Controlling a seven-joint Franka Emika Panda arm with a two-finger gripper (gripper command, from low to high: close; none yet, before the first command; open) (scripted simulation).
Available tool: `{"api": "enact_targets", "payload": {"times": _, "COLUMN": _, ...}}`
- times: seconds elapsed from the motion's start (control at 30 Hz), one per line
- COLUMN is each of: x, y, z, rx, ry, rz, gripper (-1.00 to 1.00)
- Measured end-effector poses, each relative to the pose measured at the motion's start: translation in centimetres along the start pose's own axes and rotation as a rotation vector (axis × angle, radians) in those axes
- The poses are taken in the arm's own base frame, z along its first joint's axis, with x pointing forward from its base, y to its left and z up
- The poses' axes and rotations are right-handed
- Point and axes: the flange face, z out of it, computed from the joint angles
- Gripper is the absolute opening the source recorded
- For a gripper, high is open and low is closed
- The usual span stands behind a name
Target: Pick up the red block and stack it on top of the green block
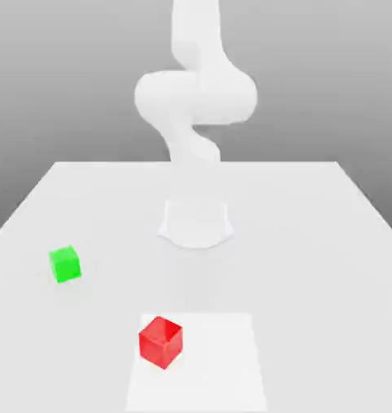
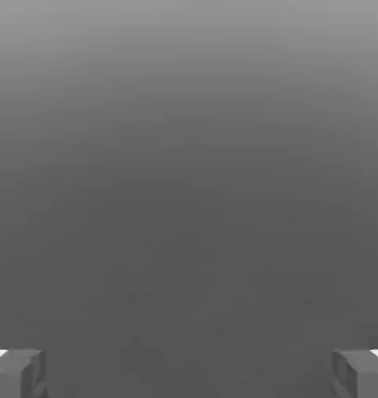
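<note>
1. While our arm (image 1: 195,97) rises from its base (image 1: 195,223) at the table's (image 1: 328,242) far side, we see the gripper (image 2: 189,373) with fingertips (image 2: 17,373) spread wide, grasping nothing.
2. We find the red block (image 1: 160,342) on the table's near part.
3. We find the green block (image 1: 64,264) well apart, toward the exterior view's left.

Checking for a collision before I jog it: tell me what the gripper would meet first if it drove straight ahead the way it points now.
Nothing, as far as the hand view shows: between the open gripper's fingertips lies plain grey background. Depth is unclear, though.
</note>
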Motion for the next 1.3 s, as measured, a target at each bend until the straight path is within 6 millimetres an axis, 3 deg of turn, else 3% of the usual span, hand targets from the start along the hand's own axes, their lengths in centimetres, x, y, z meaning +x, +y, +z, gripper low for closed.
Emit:
{"api": "enact_targets", "payload": {"times": 0.13, "x": -1.0, "y": 2.7, "z": 9.9, "rx": -0.123, "ry": -0.081, "rz": 0.099, "gripper": 0.00}}
{"api": "enact_targets", "payload": {"times": 0.3, "x": -3.7, "y": 7.9, "z": 20.1, "rx": -0.275, "ry": -0.167, "rz": 0.219, "gripper": 0.00}}
{"api": "enact_targets", "payload": {"times": 0.47, "x": -7.9, "y": 14.7, "z": 28.3, "rx": -0.432, "ry": -0.243, "rz": 0.338, "gripper": 0.00}}
{"api": "enact_targets", "payload": {"times": 0.6, "x": -12.1, "y": 20.9, "z": 32.9, "rx": -0.563, "ry": -0.296, "rz": 0.436, "gripper": 0.00}}
{"api": "enact_targets", "payload": {"times": 0.67, "x": -14.2, "y": 23.7, "z": 34.7, "rx": -0.621, "ry": -0.317, "rz": 0.477, "gripper": 0.00}}
{"api": "enact_targets", "payload": {"times": 0.87, "x": -17.6, "y": 27.4, "z": 39.4, "rx": -0.645, "ry": -0.327, "rz": 0.490, "gripper": 0.00}}
{"api": "enact_targets", "payload": {"times": 0.9, "x": -17.9, "y": 27.7, "z": 39.8, "rx": -0.645, "ry": -0.328, "rz": 0.490, "gripper": -1.00}}
{"api": "enact_targets", "payload": {"times": 1.13, "x": -17.9, "y": 27.7, "z": 39.8, "rx": -0.644, "ry": -0.327, "rz": 0.490, "gripper": -1.00}}
{"api": "enact_targets", "payload": {"times": 1.3, "x": -15.9, "y": 25.4, "z": 36.5, "rx": -0.644, "ry": -0.327, "rz": 0.490, "gripper": -1.00}}
